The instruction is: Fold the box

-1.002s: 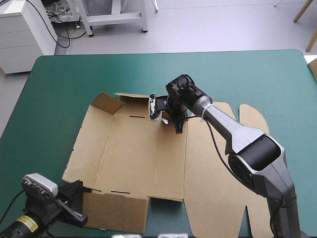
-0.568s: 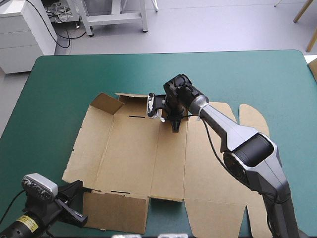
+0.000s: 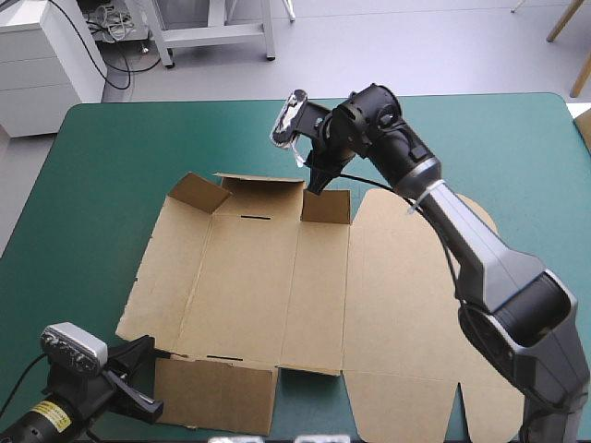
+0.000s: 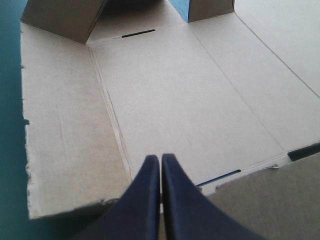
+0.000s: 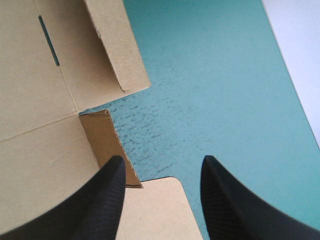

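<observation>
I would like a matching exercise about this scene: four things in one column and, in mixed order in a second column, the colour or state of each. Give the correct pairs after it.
Things:
1. left gripper
2. right gripper
3. box
4. table cover

Colour or state:
A. teal-green
B. fingers apart, at the box's far edge
C. brown, mostly flat, far flaps raised
D. fingers together, at the box's near edge

Pairs: 1-D, 2-B, 3-C, 4-A
</observation>
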{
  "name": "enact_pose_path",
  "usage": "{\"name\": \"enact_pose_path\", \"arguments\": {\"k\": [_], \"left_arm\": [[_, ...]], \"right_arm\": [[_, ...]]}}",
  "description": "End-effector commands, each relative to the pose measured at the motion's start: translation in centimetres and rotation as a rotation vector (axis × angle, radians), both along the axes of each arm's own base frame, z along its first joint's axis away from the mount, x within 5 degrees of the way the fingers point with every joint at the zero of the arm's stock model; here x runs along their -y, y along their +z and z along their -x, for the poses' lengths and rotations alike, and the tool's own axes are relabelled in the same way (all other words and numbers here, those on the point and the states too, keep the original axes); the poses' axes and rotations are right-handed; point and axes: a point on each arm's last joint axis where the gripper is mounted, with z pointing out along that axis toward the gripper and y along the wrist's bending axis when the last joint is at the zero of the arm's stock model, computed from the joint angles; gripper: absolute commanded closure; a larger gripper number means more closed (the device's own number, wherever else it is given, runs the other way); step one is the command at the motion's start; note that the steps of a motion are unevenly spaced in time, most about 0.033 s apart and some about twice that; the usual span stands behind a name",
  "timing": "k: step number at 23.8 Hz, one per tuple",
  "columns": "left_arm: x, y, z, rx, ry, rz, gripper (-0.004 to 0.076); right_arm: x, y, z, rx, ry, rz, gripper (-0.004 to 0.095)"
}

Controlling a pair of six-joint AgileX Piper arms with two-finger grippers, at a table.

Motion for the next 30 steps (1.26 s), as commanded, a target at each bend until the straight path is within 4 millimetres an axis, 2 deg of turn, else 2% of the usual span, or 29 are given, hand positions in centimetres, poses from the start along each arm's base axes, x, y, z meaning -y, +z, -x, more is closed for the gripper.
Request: {"name": "enact_pose_path", "arguments": {"k": [1, 2, 5, 6, 8, 11, 12, 13, 14, 19, 24, 30], "left_arm": [[0.2, 1.2, -0.3, 0.059, 0.005, 0.056, 0.0731], [0.2, 1.2, -0.3, 0.059, 0.005, 0.056, 0.0731], [0.2, 1.2, -0.3, 0.059, 0.005, 0.056, 0.0731], [0.2, 1.2, -0.3, 0.059, 0.005, 0.056, 0.0731], [0.2, 1.2, -0.3, 0.059, 0.005, 0.056, 0.0731], [0.2, 1.2, -0.3, 0.059, 0.005, 0.056, 0.0731], [0.2, 1.2, -0.3, 0.059, 0.005, 0.056, 0.0731], [0.2, 1.2, -0.3, 0.059, 0.005, 0.056, 0.0731], [0.2, 1.2, -0.3, 0.059, 0.005, 0.056, 0.0731], [0.2, 1.2, -0.3, 0.059, 0.005, 0.056, 0.0731], [0.2, 1.2, -0.3, 0.059, 0.005, 0.056, 0.0731], [0.2, 1.2, -0.3, 0.059, 0.005, 0.056, 0.0731]], "right_arm": [[3.5, 6.8, 4.2, 0.132, -0.102, -0.174, 0.0521], [4.0, 7.2, 4.7, 0.132, -0.124, -0.196, 0.0554], [6.9, 9.3, 9.0, 0.137, -0.196, -0.287, 0.0877], [7.9, 9.6, 10.4, 0.132, -0.220, -0.313, 0.0925], [9.8, 9.7, 13.1, 0.129, -0.254, -0.337, 0.0929], [12.5, 8.6, 17.0, 0.106, -0.296, -0.362, 0.0928], [13.7, 7.5, 18.8, 0.096, -0.310, -0.375, 0.0928], [14.4, 6.3, 19.8, 0.081, -0.328, -0.389, 0.0928], [14.9, 5.9, 20.7, 0.086, -0.336, -0.409, 0.0928], [17.1, 1.4, 23.9, 0.061, -0.383, -0.472, 0.0928], [18.5, -3.1, 26.8, 0.020, -0.404, -0.547, 0.0928], [19.4, -8.3, 29.2, -0.029, -0.384, -0.627, 0.0928]]}}
